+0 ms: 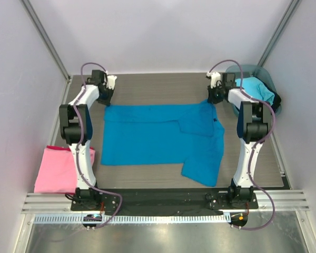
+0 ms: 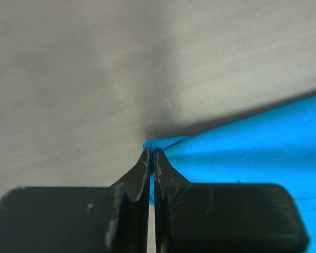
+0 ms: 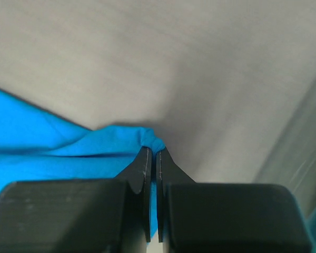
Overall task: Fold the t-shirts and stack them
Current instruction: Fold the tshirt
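The deep blue t-shirt [image 1: 158,138] lies spread on the table centre, one sleeve folded over on the right. My left gripper [image 1: 108,94] is shut on its far left corner, which shows in the left wrist view [image 2: 237,153] pinched between the fingers. My right gripper [image 1: 215,96] is shut on the far right corner, bunched at the tips in the right wrist view [image 3: 121,139]. The pink t-shirt [image 1: 57,168] lies folded at the near left. The cyan t-shirt [image 1: 257,89] sits in the tub at the far right.
A translucent teal tub [image 1: 237,70] stands at the back right corner behind the right arm. The wood-grain table mat [image 1: 158,87] ends at a black strip and metal rail near the arm bases. White walls close in on three sides.
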